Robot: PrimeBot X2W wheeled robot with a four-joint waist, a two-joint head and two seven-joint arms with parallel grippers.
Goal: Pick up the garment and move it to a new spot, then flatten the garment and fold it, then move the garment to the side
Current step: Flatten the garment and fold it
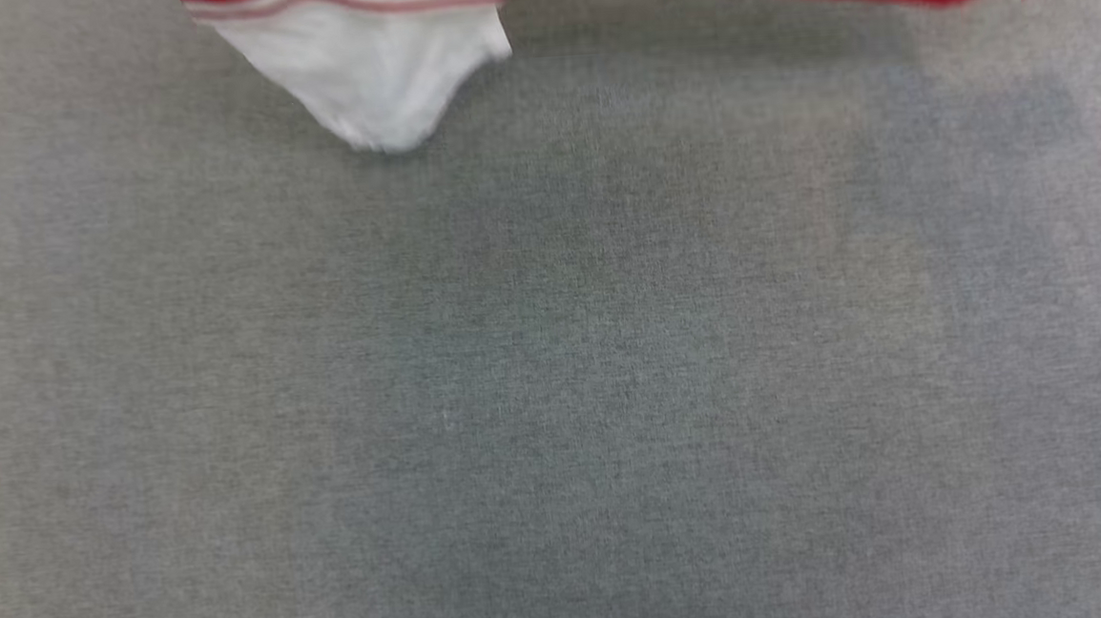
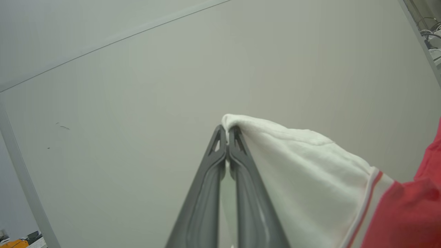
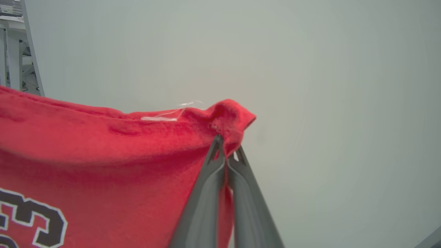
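Garment [image 1: 363, 62] aloft, long axis left-right, white sleeve [image 2: 303, 165] pinched in left gripper [image 2: 227, 132], red corner [image 3: 231, 113] in right gripper [image 3: 225, 146].

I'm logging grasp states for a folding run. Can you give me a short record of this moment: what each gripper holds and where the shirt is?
garment: red T-shirt, held up between both grippers
left gripper: shut on the edge of the white sleeve
right gripper: shut on a red corner of the fabric
number print: dark with white outline, facing the right wrist camera
grey surface: below, with the sleeve hanging over it
fold: not yet begun
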